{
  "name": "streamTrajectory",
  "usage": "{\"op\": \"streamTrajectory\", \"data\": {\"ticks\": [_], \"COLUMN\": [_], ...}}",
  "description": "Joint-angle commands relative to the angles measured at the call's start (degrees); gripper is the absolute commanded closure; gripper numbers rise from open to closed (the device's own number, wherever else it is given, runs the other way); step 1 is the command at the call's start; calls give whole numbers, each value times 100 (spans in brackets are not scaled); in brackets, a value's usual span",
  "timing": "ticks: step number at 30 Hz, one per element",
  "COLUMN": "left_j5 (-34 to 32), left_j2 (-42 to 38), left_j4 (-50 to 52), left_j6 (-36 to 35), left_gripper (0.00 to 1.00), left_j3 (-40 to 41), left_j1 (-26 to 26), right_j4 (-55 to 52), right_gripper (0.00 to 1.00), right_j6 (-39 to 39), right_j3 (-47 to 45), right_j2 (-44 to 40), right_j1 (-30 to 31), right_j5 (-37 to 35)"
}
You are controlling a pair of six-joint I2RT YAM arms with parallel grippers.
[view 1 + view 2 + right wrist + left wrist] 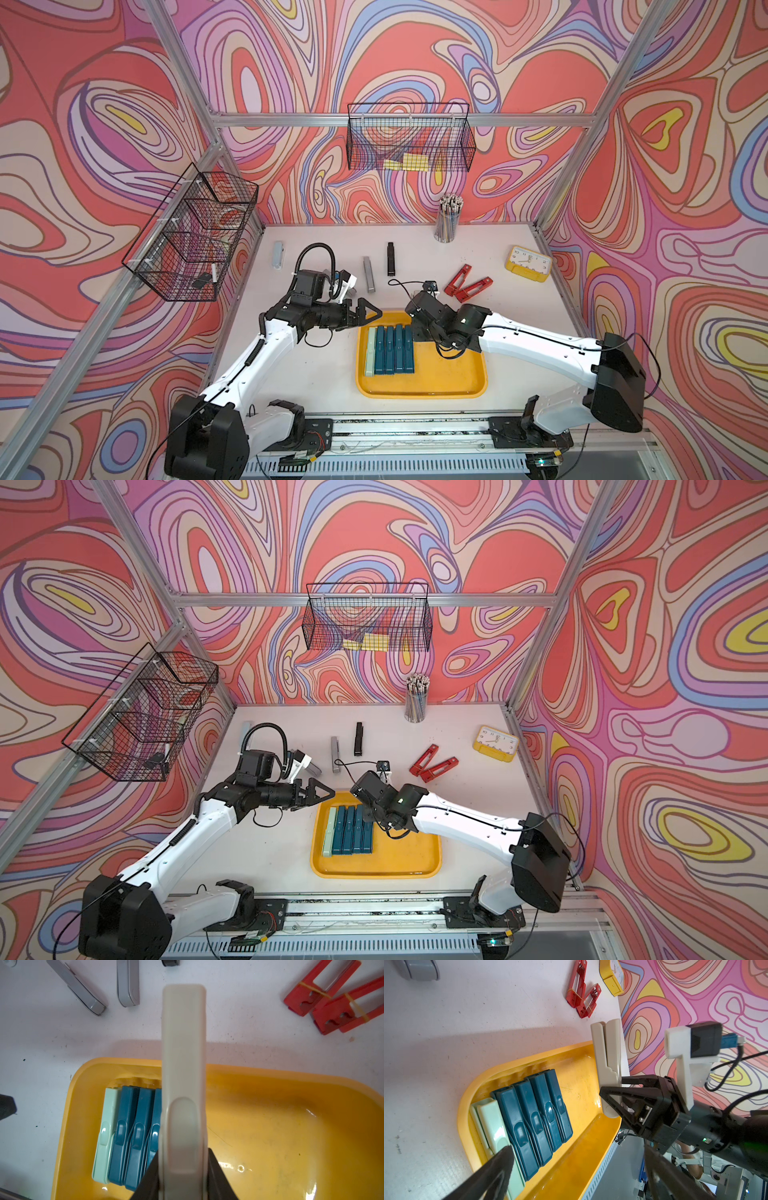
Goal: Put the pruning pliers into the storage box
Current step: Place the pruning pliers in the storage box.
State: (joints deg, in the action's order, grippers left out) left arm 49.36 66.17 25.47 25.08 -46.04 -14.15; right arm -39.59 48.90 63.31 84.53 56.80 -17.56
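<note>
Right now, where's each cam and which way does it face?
Top views: high over the front edge, looking down at table and back wall; both arms show.
Left wrist: on left arm, across the storage box at the right claw gripping beige pliers; open left claw shows.
Right wrist: on right arm, down along those pliers into the box; own claw shows.
Shared: both wrists see teal pliers, red pliers.

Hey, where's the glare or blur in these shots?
Right wrist view: beige pliers close to the lens look soft, and glare spots shine on the storage box floor. Left wrist view: teal pliers are sharp, a broad shadow crosses the table.
</note>
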Motion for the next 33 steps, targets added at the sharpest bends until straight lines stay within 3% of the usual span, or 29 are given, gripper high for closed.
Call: {"op": "streamTrajectory", "data": {"ticks": [1, 16, 33], "left_j5": [106, 141, 118], "left_j2": [-146, -212, -219], "left_j4": [161, 185, 206], "left_j6": [-82, -179, -209], "left_gripper": [1, 1, 1], "left_j3": [116, 166, 174], "left_j1": [36, 35, 38], "right_j4": [-101, 136, 664], "right_gripper": [97, 98, 97], "right_j6": [340, 988, 999], "right_j3": [-217, -771, -1123], "right_j2": [-44, -12, 367], "right_j1": [155, 655, 666], "right_j5": [-234, -286, -170]}}
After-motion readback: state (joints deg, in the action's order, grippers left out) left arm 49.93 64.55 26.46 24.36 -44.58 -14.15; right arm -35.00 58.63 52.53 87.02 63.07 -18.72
